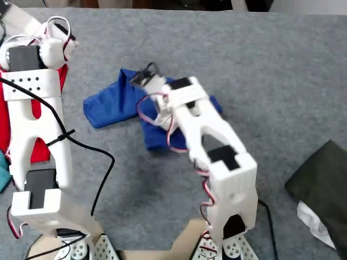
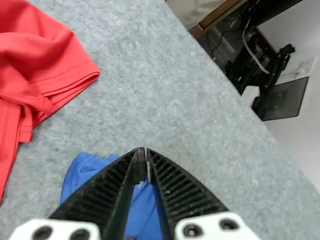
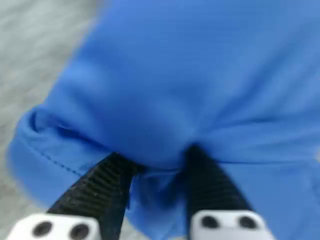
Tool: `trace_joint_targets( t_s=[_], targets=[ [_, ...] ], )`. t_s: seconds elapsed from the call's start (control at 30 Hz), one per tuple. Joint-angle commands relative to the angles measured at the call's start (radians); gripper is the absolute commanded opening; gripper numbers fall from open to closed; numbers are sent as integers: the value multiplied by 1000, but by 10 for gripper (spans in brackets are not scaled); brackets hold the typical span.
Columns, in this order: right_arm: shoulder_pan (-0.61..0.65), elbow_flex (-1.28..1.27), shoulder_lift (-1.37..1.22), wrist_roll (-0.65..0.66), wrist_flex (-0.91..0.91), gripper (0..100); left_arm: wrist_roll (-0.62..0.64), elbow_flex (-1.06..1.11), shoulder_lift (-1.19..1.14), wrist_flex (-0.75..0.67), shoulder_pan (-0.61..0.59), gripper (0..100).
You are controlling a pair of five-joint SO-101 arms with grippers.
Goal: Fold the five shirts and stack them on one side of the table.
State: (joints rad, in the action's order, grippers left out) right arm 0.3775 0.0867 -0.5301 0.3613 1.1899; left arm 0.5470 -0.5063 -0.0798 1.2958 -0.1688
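Blue shirt (image 1: 108, 105) at centre was mid-fold, pinched by the right pincer (image 3: 155, 156); left pincer (image 2: 141, 162) was pressed together. Next, probably pull it across.

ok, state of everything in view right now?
left gripper: shut, holding nothing.
right gripper: down in the blue shirt, grip unclear.
blue shirt: bunched mid-table, not neatly folded.
red shirt: loose, unfolded, under the left arm.
dark garment: lying at the table's right edge, fold unclear.
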Motion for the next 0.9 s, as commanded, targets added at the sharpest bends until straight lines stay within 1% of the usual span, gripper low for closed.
trace_joint_targets(
  t_s=[0.0,0.07,0.17,0.3,0.37,0.43,0.53,0.63,0.7,0.77,0.8,0.87],
  targets=[
    [-119,173,-31,-20,55,9,-12,20,58,-6,-9,20],
    [-182,274,-28,-17,98,5,-12,32,50,-6,-6,20],
    [-268,427,-44,34,143,5,-12,71,48,-21,-3,20],
    [-369,604,-124,86,152,5,-12,206,48,-123,0,20],
    [-417,693,-182,92,146,5,-12,295,47,-187,17,20],
    [-458,788,-254,75,118,5,-14,407,47,-285,37,20],
    [-499,932,-380,72,40,5,-14,575,47,-440,80,20],
    [-518,1079,-506,78,-18,7,-14,684,47,-554,114,20],
    [-513,1179,-568,78,11,52,-14,738,47,-621,132,20],
    [-503,1288,-604,81,92,143,-11,779,47,-694,152,23],
    [-496,1345,-619,95,135,196,-9,795,47,-732,161,24],
    [-486,1455,-639,170,221,295,-9,819,39,-804,176,24]
  ],
)
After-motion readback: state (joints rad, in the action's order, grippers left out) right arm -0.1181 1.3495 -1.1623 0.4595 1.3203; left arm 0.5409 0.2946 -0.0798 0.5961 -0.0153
